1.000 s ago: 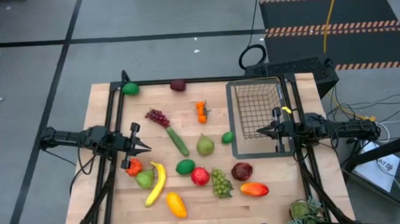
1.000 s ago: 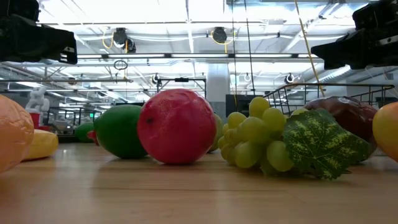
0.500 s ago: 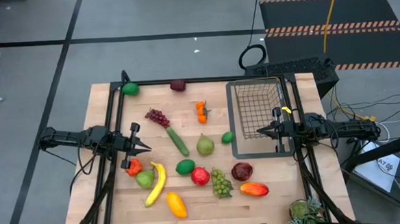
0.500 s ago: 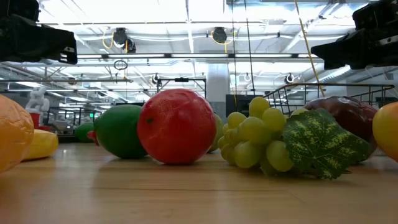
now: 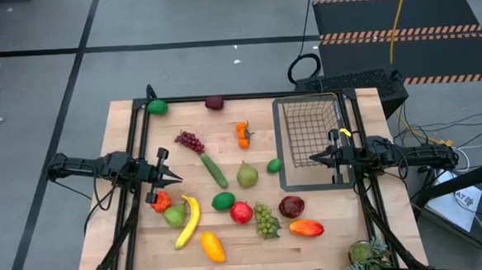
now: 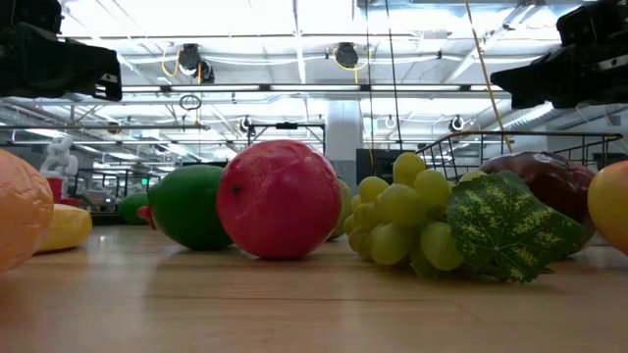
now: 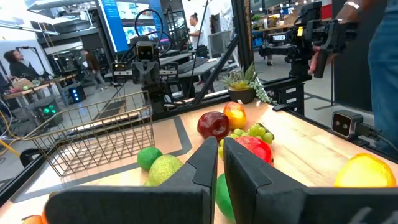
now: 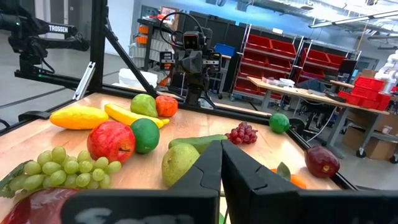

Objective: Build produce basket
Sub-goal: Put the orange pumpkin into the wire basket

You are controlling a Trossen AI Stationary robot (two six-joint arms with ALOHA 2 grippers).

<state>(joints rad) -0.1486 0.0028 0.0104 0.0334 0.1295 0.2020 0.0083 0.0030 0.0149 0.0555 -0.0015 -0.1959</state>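
The wire mesh basket (image 5: 311,131) stands on the table's right half, and shows in the left wrist view (image 7: 99,140). Toy produce lies spread over the table: banana (image 5: 188,221), green grapes (image 5: 267,220), purple grapes (image 5: 189,141), cucumber (image 5: 213,170), pear (image 5: 247,175), red apple (image 5: 242,212), dark red apple (image 5: 292,206), mango (image 5: 306,227), lime (image 5: 223,201). My left gripper (image 5: 177,178) hangs shut and empty over the table's left side. My right gripper (image 5: 312,158) hangs shut and empty over the basket's near part.
A flat dark tray frame (image 5: 286,182) lies under the basket. Dark rails (image 5: 135,157) run along the table's left and right sides. A potted plant (image 5: 365,254) stands at the near right corner. People show in the room beyond the table.
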